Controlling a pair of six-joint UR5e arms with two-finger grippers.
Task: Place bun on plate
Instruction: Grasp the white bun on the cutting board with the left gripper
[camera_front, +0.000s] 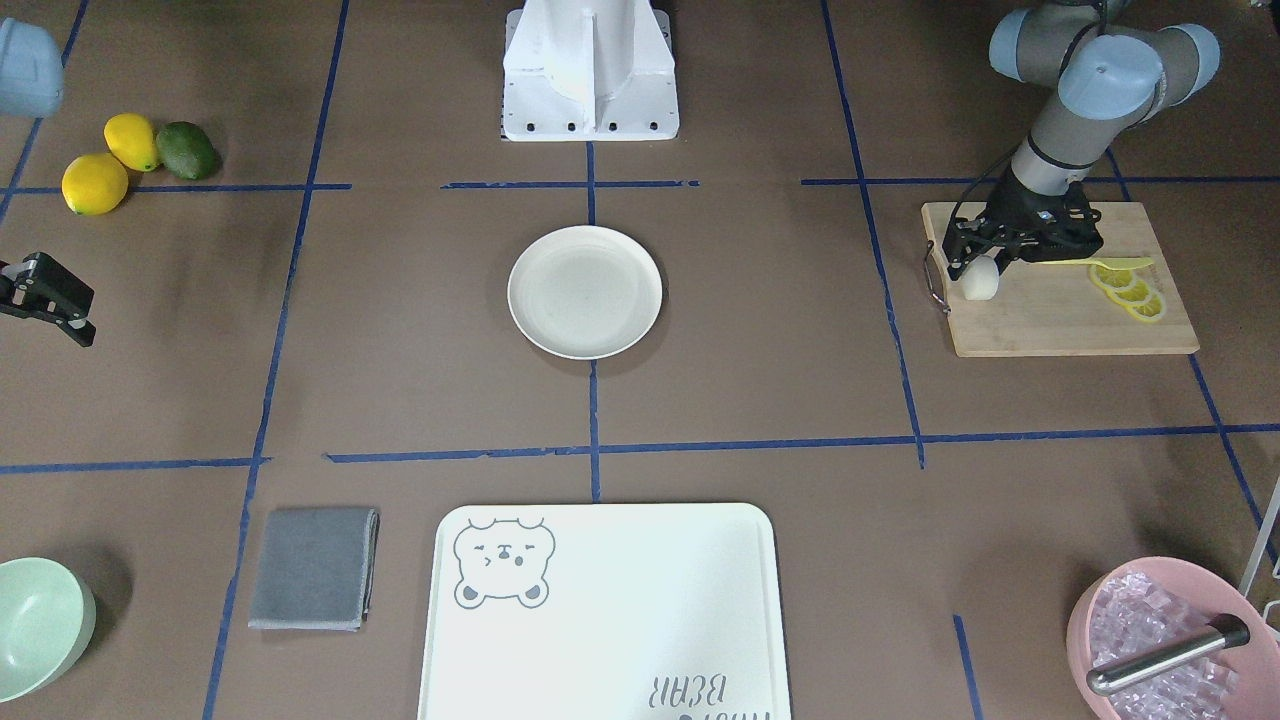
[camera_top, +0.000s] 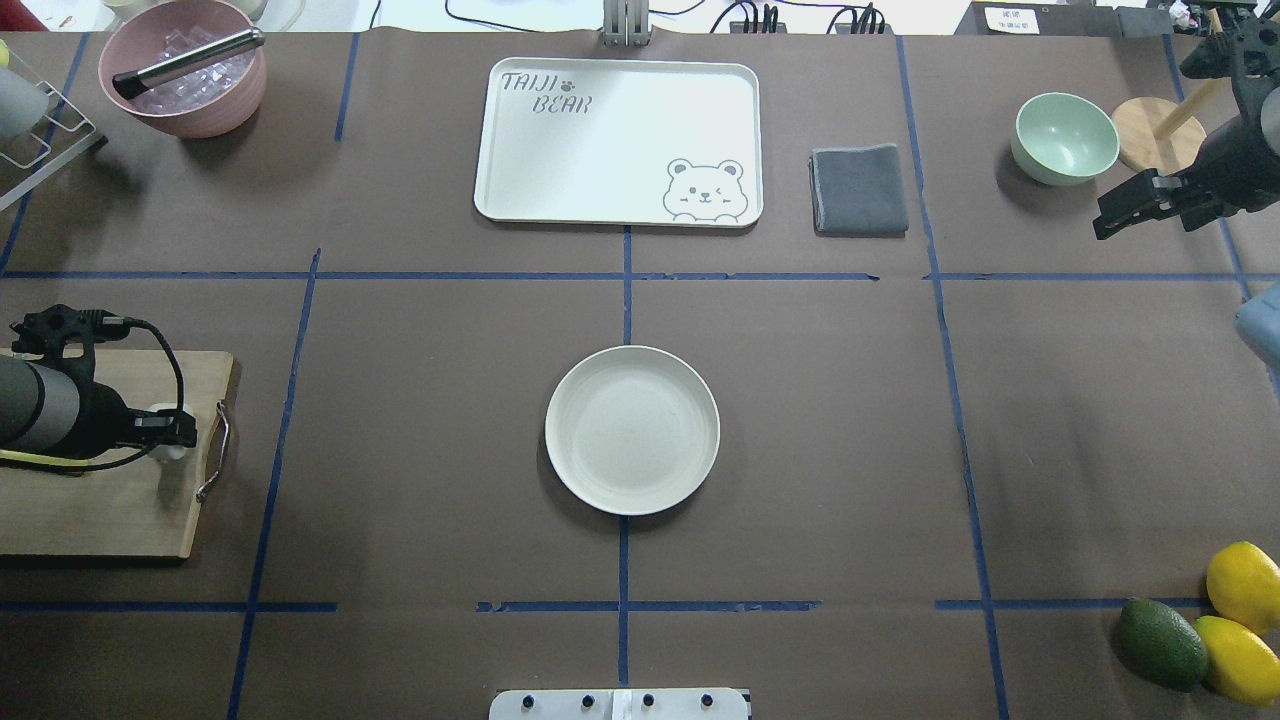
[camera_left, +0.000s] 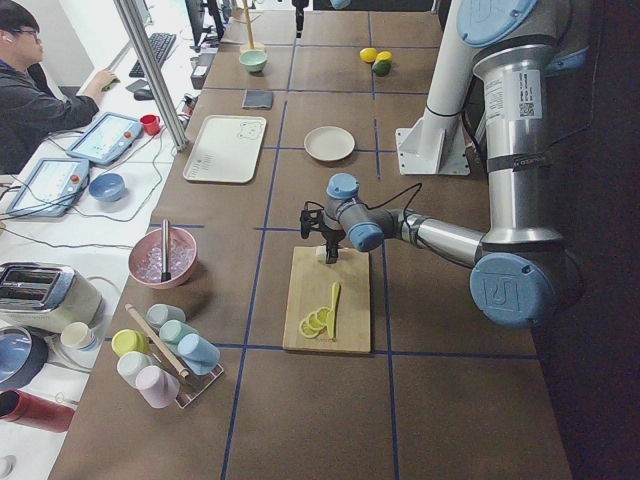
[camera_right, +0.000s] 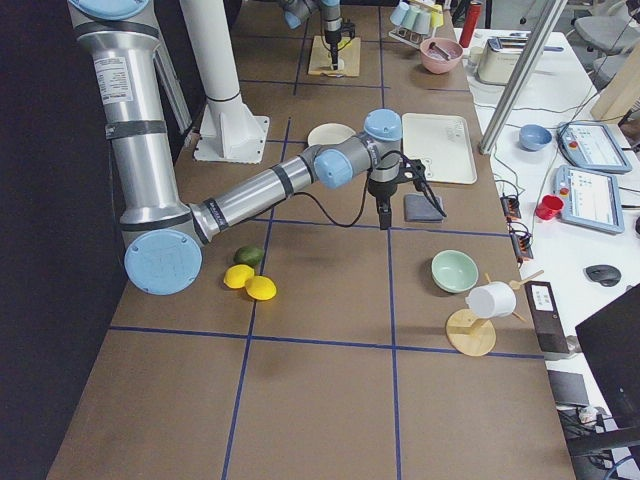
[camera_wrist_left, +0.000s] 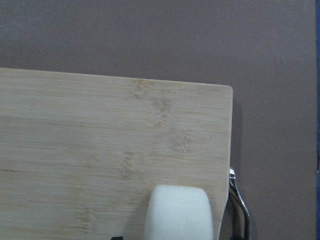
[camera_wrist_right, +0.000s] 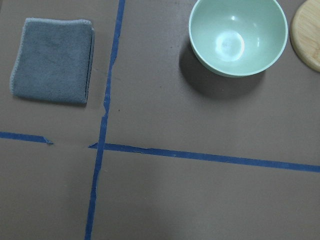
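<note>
The bun (camera_front: 981, 280), a small white roll, sits at the corner of a wooden cutting board (camera_front: 1060, 320) on my left side. In the left wrist view the bun (camera_wrist_left: 177, 212) fills the bottom centre. My left gripper (camera_front: 975, 268) is lowered over it with its fingers straddling it; a small gap shows beside the roll, so the gripper reads as open. The cream plate (camera_front: 585, 292) lies empty at the table's centre, far from the bun. My right gripper (camera_front: 60, 310) hovers at the opposite table edge, holding nothing; its jaws do not show clearly.
Lemon slices (camera_front: 1130, 290) and a yellow knife (camera_front: 1100, 263) share the board. A bear tray (camera_front: 600, 610), grey cloth (camera_front: 312, 568), mint bowl (camera_front: 35, 625) and pink ice bowl (camera_front: 1160, 640) line the far side. Two lemons and an avocado (camera_front: 191, 152) lie on my right.
</note>
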